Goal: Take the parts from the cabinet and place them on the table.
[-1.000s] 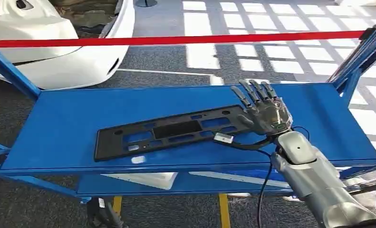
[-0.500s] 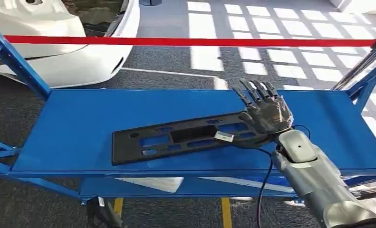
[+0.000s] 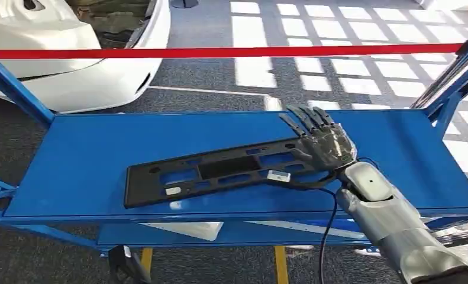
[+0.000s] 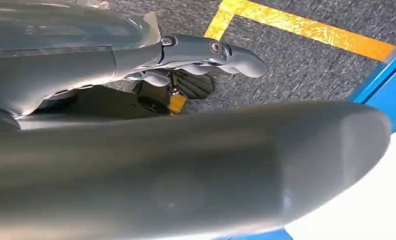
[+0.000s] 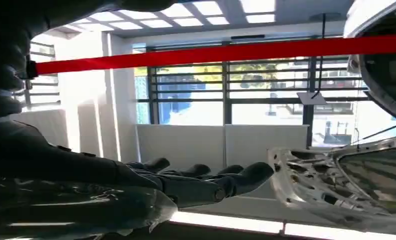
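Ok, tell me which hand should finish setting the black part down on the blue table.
Right. The right hand is moving open at the end of the black part lying on the blue table; the left hand hangs low over the floor.

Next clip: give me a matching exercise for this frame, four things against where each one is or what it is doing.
Things:
1. black part
2. right hand
3. red tape
4. white panel

Places or states:
A. stretched across the scene beyond the blue table
B. lying flat on the table's top
C. on the lower shelf, under the top
D. moving at one end of the part, fingers extended

Pairs: 1-B, 2-D, 3-A, 4-C
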Controlling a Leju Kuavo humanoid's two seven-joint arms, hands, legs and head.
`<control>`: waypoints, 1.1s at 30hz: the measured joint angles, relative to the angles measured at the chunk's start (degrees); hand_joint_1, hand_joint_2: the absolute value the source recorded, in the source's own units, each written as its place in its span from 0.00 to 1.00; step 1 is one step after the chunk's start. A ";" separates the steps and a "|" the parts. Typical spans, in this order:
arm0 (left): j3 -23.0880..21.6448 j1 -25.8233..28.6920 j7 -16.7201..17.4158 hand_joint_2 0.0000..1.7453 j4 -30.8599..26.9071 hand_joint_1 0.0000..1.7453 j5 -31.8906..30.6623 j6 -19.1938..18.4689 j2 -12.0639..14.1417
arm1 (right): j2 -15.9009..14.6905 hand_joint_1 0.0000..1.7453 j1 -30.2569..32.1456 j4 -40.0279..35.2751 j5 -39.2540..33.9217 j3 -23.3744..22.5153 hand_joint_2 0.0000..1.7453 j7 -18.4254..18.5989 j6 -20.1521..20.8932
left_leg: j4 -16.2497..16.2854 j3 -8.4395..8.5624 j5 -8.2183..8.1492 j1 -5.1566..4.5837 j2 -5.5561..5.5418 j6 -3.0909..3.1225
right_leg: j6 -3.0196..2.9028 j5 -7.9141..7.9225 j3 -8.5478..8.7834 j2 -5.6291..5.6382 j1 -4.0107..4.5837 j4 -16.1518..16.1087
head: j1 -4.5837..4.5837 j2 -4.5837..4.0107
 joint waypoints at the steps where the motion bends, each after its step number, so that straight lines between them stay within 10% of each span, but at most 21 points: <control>1: 0.00 0.00 0.02 0.00 0.00 0.00 0.00 0.02 0.00 | -0.07 0.00 0.00 -0.04 -0.28 0.78 1.00 0.02 0.41 | 0.00 0.01 0.04 0.00 0.00 -0.05 | -0.02 0.01 0.01 -0.01 0.00 0.01 | -0.02 0.00; 12: 0.02 0.25 0.00 0.00 0.00 0.00 0.00 0.59 0.11 | -2.07 0.00 -0.73 -0.02 -5.77 8.52 1.00 -3.17 11.25 | 0.00 0.13 0.10 -0.15 0.00 -0.13 | -0.10 0.08 0.17 -0.03 -0.07 0.03 | 0.00 0.00; 33: 0.02 0.88 -0.04 0.00 0.00 0.00 -0.02 0.72 0.59 | -5.07 0.00 -0.89 -1.16 -7.56 15.52 1.00 -3.98 14.23 | 0.00 0.38 0.08 -0.24 0.00 -0.11 | -0.09 0.08 0.41 -0.03 -0.16 -0.02 | 0.00 0.00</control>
